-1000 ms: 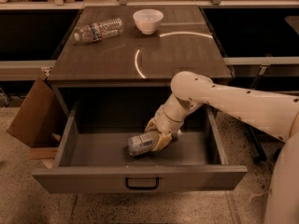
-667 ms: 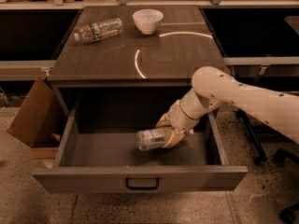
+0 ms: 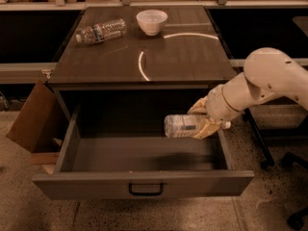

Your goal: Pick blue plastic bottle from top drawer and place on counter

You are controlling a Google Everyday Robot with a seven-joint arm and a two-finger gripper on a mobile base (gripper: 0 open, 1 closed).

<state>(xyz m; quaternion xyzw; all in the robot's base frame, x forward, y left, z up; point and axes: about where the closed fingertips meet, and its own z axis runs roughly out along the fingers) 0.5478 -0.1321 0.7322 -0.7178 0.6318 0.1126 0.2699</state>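
We are holding the blue plastic bottle (image 3: 183, 125) in our gripper (image 3: 201, 120), with the two tan fingers (image 3: 198, 107) closed around it, one above and one below. The bottle is lying sideways in the grip, its bottom pointing to the left and its pale label facing the camera. Its right end is poking out just past the fingers, where we can see the small white cap.

The bottle is hanging in the air over the right part of the top drawer (image 3: 144, 179), clear of the drawer floor and lower than the front edge of the counter (image 3: 183, 57). It is touching nothing but the gripper.

Our cream-coloured arm (image 3: 260, 83) is reaching in from the right, its bulky joint sitting beside the cabinet's right corner.

The drawer is standing pulled well out, its dark handle (image 3: 145, 189) showing at the middle of the front panel, and its grey inside is showing no other objects.

On the counter, a longer ribbed clear bottle (image 3: 101, 31) is lying on its side near the back left corner, and a white bowl (image 3: 151, 21) is sitting upright just to its right. A bright curved reflection (image 3: 142, 66) is lying across the glossy top.

A brown cardboard box (image 3: 33, 119) is leaning against the cabinet's left side on the speckled floor (image 3: 29, 211).
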